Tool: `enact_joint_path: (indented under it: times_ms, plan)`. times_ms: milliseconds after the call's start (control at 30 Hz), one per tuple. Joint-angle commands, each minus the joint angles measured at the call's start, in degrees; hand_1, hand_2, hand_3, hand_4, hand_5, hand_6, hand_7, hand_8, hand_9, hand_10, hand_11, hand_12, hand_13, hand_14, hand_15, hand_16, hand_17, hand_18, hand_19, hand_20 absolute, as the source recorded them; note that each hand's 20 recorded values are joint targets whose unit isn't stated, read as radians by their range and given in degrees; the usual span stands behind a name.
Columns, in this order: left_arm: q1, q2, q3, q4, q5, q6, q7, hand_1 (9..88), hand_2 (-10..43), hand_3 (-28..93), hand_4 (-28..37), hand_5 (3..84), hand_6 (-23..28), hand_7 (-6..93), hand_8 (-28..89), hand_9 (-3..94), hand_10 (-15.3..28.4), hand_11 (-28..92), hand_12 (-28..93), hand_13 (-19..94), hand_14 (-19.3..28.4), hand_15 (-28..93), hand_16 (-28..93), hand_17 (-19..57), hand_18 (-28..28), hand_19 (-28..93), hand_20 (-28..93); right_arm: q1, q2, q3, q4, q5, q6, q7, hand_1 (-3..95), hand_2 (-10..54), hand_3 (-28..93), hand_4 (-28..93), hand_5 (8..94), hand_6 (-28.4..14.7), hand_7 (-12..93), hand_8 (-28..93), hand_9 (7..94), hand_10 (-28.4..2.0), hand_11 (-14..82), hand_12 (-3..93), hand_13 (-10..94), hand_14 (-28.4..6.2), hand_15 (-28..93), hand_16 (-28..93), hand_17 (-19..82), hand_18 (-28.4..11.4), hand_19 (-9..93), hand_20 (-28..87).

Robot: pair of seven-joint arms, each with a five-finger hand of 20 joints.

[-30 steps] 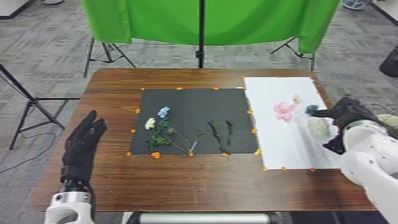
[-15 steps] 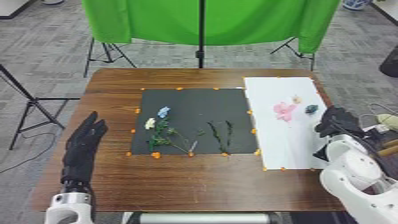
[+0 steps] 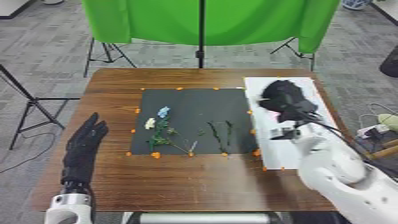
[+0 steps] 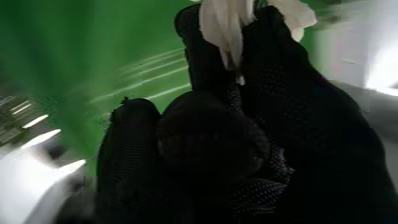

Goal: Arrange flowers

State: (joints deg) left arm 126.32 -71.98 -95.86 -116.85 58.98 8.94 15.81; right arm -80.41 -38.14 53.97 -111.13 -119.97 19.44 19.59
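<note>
In the head view my right hand (image 3: 286, 100) is over the white sheet (image 3: 282, 157), hiding the sheet's upper middle; a bit of the pink flower (image 3: 277, 117) peeks out beside it. In the right wrist view, my right hand (image 4: 213, 135) pinches a cream flower (image 4: 222, 27) between its fingertips. On the black mat (image 3: 200, 102) lie a blue flower (image 3: 163, 112), a white flower (image 3: 150, 123), green leafy stems (image 3: 160, 140) and two dark stems (image 3: 216, 136). My left hand (image 3: 83, 145) is held open above the table's left, fingers straight.
Orange markers (image 3: 155, 155) line the edges of the mat and the sheet. Beyond the brown table (image 3: 195, 182) hangs a green cloth (image 3: 160, 22) on stands. A black tripod (image 3: 34, 102) is on the floor at the left.
My right hand has swung from the table's right edge inward and up over the white sheet, covering the flowers there. My left hand has stayed still.
</note>
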Motion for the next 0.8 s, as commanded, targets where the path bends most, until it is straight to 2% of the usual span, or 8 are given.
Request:
enact_joint_path:
  times_ms: [33, 67, 133, 367, 567, 600, 667, 800]
  plan:
    - [-1.1, 0.35, 1.15, 0.79, -1.57, 0.37, -0.35, 22.2, -2.8, 67, -24.8, 32.9, 4.3, 6.0, -5, 34.4, 10.8, 8, 14, 27, 13.8, 7, 5, 1.2, 10.4, 1, 17, 32.16, -14.22, -28.66, 7.92, -0.96, -2.44, -10.23, 63.5, -9.5, 53, -16, 80.9, 1.2, 19, 10, 92.1, -8.3, 5.9, 36.4, 94, -1.0, 59, 34, 69, -8.9, 93, 59]
    - [-1.07, 0.35, 1.25, 0.84, -1.77, 0.49, -0.27, 21.0, -1.7, 68, -26.2, 33.1, 4.4, 5.8, -5, 34.5, 10.9, 8, 14, 27, 13.8, 7, 5, 1.2, 10.4, 1, 17, 32.94, -15.18, -29.85, 9.25, -0.32, -2.92, -13.04, 63.6, -9.5, 53, -16, 80.7, 1.6, 19, 10, 91.6, -8.2, 5.7, 36.4, 94, -1.0, 59, 34, 69, -9.0, 93, 60]
    - [-0.95, 0.29, 1.41, 0.85, -2.15, 0.73, -0.05, 18.8, 0.5, 67, -27.7, 33.5, 4.3, 5.6, -5, 34.8, 11.1, 8, 14, 27, 13.9, 8, 5, 1.2, 10.4, 0, 17, 34.54, -16.69, -32.68, 10.51, -0.1, -4.01, -14.14, 63.8, -9.5, 53, -17, 80.1, 2.1, 20, 9, 90.6, -8.3, 5.1, 35.9, 94, -1.0, 59, 34, 69, -9.0, 93, 60]
    - [-1.59, 0.49, 1.91, 1.19, -2.44, 1.47, 0.2, 16.5, 1.5, 68, -28.2, 34.2, 4.4, 5.4, -5, 35.1, 11.3, 8, 14, 27, 14.2, 8, 5, 1.2, 10.3, 1, 17, 37.94, -20.88, -38.54, 16.44, -0.41, -5.39, -19.7, 64.3, -9.5, 55, -17, 78.4, 3.2, 21, 7, 88.7, -8.6, 4.2, 34.4, 93, -1.0, 60, 35, 68, -9.2, 93, 61]
    - [-1.05, 0.45, 1.72, 1.0, -2.56, 1.04, 0.58, 15.7, 1.6, 68, -28.3, 34.3, 4.4, 5.3, -5, 35.3, 11.4, 8, 14, 27, 14.2, 8, 5, 1.3, 10.4, 1, 17, 38.91, -22.23, -41.26, 18.99, -2.53, -5.11, -20.55, 64.2, -9.5, 55, -17, 77.8, 3.6, 22, 6, 88.4, -8.5, 4.1, 33.8, 93, -0.8, 60, 35, 68, -9.3, 93, 62]
    - [-1.69, 0.43, 1.78, 1.38, -2.56, 1.09, 0.34, 15.6, 1.6, 68, -28.3, 34.3, 4.4, 5.3, -5, 35.3, 11.4, 8, 14, 27, 14.2, 8, 5, 1.3, 10.3, 1, 17, 39.1, -22.94, -41.12, 20.46, -3.17, -5.57, -21.42, 64.2, -9.5, 55, -17, 77.8, 3.6, 22, 6, 88.3, -8.5, 4.1, 33.8, 93, -0.8, 60, 35, 68, -9.4, 93, 62]
    - [-1.05, 0.39, 1.75, 1.03, -2.61, 1.14, 0.57, 15.7, 1.6, 68, -28.3, 34.4, 4.5, 5.1, -5, 35.3, 11.4, 8, 14, 27, 14.3, 8, 5, 1.3, 10.3, 1, 17, 39.36, -22.9, -42.13, 20.97, -4.32, -5.63, -21.0, 64.2, -9.5, 55, -18, 77.7, 3.7, 22, 6, 88.3, -8.6, 4.1, 33.8, 93, -0.8, 61, 35, 68, -9.4, 93, 62]
    - [-0.63, 0.56, 1.5, 0.85, -2.51, 0.55, 0.71, 15.7, 1.4, 68, -28.3, 34.4, 4.5, 5.0, -5, 35.3, 11.4, 8, 14, 27, 14.2, 8, 5, 1.3, 10.3, 1, 17, 39.93, -22.29, -43.52, 21.25, -6.18, -7.95, -19.43, 64.2, -9.5, 56, -18, 77.6, 3.9, 23, 5, 87.6, -8.3, 3.8, 33.5, 93, -0.7, 61, 35, 68, -9.5, 93, 62]
